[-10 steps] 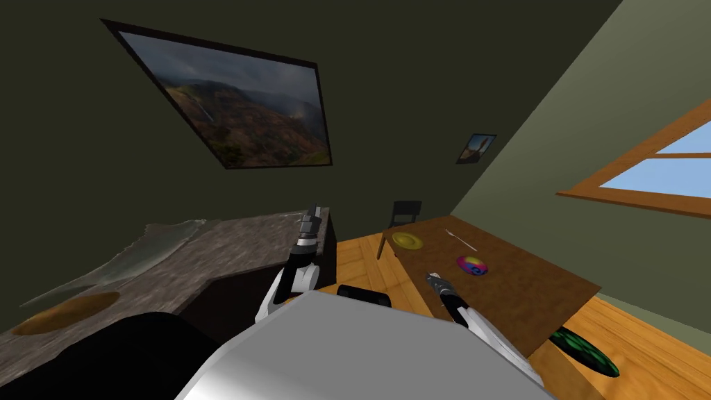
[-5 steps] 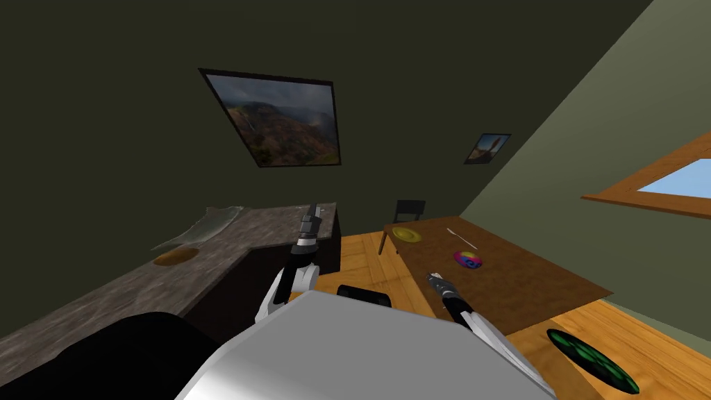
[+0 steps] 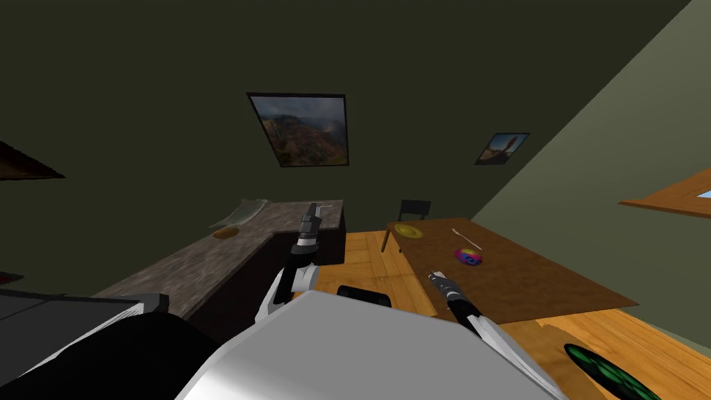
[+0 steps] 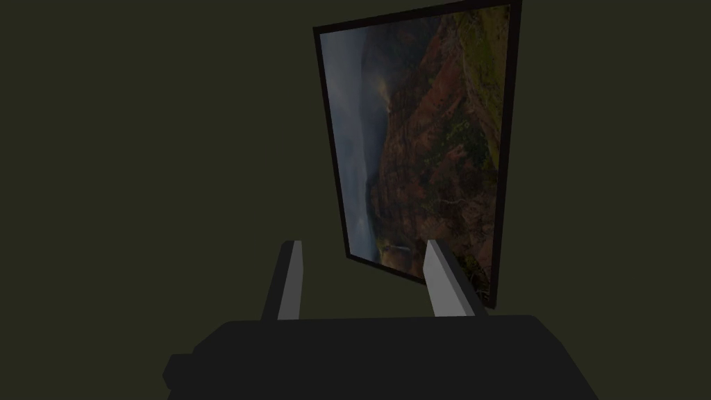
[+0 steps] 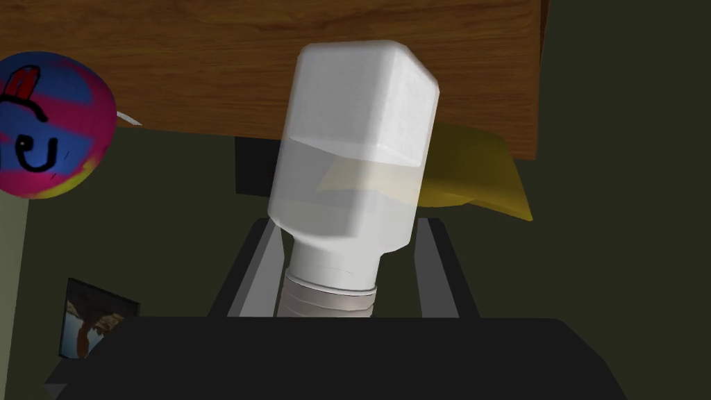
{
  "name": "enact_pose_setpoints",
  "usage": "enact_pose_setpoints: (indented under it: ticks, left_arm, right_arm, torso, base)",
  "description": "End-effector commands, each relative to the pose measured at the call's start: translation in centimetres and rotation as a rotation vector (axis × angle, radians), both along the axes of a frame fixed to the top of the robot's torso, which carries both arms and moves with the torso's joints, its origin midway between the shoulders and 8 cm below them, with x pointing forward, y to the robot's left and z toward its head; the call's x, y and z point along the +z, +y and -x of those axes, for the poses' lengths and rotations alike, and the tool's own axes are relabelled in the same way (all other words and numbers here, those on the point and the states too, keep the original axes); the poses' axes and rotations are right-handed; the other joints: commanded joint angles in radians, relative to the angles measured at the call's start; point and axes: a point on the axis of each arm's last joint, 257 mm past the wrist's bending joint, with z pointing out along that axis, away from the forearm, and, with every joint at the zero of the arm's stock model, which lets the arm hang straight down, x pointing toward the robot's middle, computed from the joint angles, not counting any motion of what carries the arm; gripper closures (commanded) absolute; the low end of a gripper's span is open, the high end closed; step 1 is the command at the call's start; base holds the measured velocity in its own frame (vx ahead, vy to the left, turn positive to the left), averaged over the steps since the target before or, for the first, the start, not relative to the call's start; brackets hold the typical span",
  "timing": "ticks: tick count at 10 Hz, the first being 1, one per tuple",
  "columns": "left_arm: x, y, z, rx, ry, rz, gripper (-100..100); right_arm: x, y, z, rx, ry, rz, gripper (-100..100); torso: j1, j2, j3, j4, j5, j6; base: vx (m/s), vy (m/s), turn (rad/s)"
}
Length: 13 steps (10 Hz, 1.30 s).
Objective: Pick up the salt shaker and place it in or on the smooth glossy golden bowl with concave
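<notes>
Wooden floor runs between two pieces of furniture: a grey stone-patterned desk (image 3: 208,267) on my left side and a brown wooden desk (image 3: 548,281) on my right side. On the wooden desk a golden bowl (image 3: 409,230) sits close to the far corner, beside a dark chair (image 3: 414,208). A multicoloured bowl (image 3: 469,257) stands more to the middle, and a thin white utensil (image 3: 466,239) lies just beyond it.

The right tool (image 3: 435,276) hangs at the near corner of this desk, well apart from the golden bowl. Its two fingers (image 5: 258,243) are clamped on the salt shaker (image 5: 354,160), one on each side of the capped neck. The shaker is white and half clear. Its ribbed cap points into the tool's dark body and its wide base points away from the tool. Past the shaker, in the right wrist view, the golden bowl shows partly behind it, and the multicoloured bowl is off to the other side.

The left tool (image 3: 314,208) is raised above the end of the grey desk. Its fingers (image 4: 290,278) stand apart and hold nothing.
</notes>
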Motion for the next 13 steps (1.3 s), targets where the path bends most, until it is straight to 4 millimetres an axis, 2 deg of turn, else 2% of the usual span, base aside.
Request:
enact_pose_setpoints:
  ticks: [1,5,8,13]
  left_arm:
    - [0.0,0.0,0.0,0.000,0.000,0.000,0]
    - [0.0,0.0,0.0,0.000,0.000,0.000,0]
    - [0.0,0.0,0.0,0.000,0.000,0.000,0]
    - [0.0,0.0,0.0,0.000,0.000,0.000,0]
  right_arm:
    - [1.1,0.1,-0.4,0.017,-0.013,-0.001,100]
    - [3.3,-0.1,-1.5,0.081,-0.034,0.002,100]
    - [4.7,0.3,-2.4,0.144,-0.039,-0.012,100]
    - [6.7,-0.1,-3.3,0.226,-0.026,-0.001,100]
  torso:
    - [0.000,0.000,0.000,0.000,0.000,0.000]
    - [-0.001,-0.012,-0.007,-0.002,0.000,-0.001]
    - [-0.002,-0.017,-0.010,-0.004,0.000,-0.002]
    - [-0.001,-0.019,-0.011,-0.005,0.000,-0.002]
  base:
    - [-0.053,-0.008,0.109]
    - [0.028,-0.015,0.084]
    - [0.113,-0.026,0.072]
    - [0.110,-0.027,0.045]
